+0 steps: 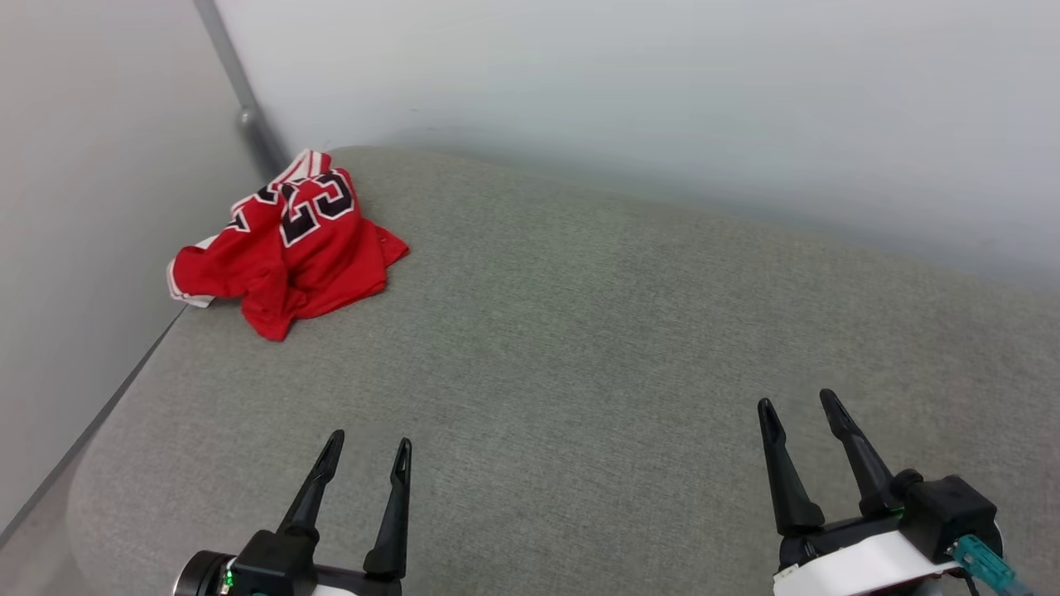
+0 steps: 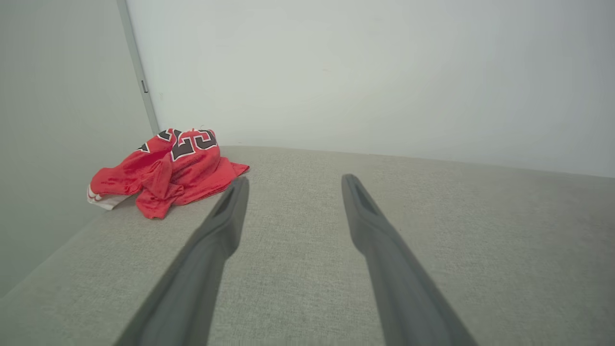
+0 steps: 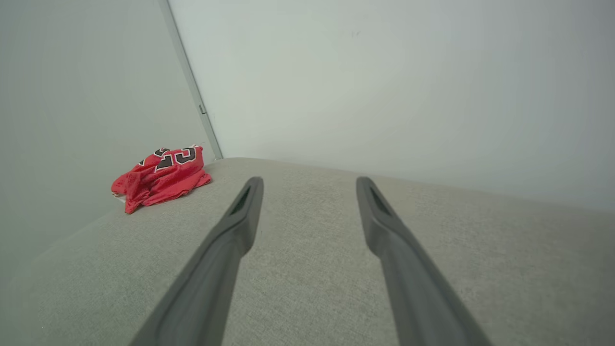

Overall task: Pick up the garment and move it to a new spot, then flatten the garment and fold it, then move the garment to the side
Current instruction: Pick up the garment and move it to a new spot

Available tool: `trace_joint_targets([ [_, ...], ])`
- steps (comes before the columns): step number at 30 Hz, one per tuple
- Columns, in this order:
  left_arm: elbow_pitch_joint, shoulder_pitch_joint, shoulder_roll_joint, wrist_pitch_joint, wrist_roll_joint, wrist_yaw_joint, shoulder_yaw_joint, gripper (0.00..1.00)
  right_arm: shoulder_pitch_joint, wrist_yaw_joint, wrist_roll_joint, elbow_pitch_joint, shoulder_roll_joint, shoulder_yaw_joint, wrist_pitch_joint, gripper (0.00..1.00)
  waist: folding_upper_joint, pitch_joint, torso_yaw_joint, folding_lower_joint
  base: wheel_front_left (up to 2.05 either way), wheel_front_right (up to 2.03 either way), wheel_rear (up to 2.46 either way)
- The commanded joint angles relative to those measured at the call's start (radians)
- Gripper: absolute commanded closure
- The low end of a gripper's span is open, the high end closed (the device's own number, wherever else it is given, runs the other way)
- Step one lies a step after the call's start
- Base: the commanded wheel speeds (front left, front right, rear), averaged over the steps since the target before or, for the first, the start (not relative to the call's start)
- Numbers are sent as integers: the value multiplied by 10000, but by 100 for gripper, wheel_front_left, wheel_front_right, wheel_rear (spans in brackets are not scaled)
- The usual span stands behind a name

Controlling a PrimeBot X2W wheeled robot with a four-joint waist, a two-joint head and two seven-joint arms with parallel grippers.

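Well, starting at the lower left of the head view, the left gripper point(image 1: 370, 440) stands with its two dark fingers spread wide and nothing between them, tips pointing up the frame. At the lower right, the right gripper point(image 1: 797, 401) is just as wide and just as empty, its fingers leaning a little toward the upper left. Both hang over the near part of the grey fabric-covered surface point(image 1: 580, 348), which runs up the frame to a pale wall point(image 1: 662, 74). The garment point(image 1: 290, 240) lies well apart from both, in the upper left of the head view. It is crumpled in a heap at the far left corner of the surface, close to the grey corner strip point(image 1: 242, 99) where the walls meet. Its black, white-edged number print faces up on top of the heap, and a striped white edge sits at the surface's left rim. In both wrist views it lies left of the fingers and beyond their tips. By my reading the first step, the pick-up, has not yet begun. The next move calls for a long reach up and left, likely by the left arm as the nearer one. It should then come down onto a raised fold so the fingers close on cloth rather than press it flat, and the walls leave little room there.
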Motion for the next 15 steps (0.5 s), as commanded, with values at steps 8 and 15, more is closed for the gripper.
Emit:
trace_joint_targets([
  [8, -119, 243, -8, -28, 129, -40, 154, 0, 185, -3, 237, 93, -1, 177, -21, 0, 0, -237, 886, 0, 0, 0, 0],
  [15, -201, 324, -8, -28, 221, -45, 260, 0, 164, -3, 275, 159, -1, 314, -21, 0, 0, -249, 987, 0, 0, 0, 0],
])
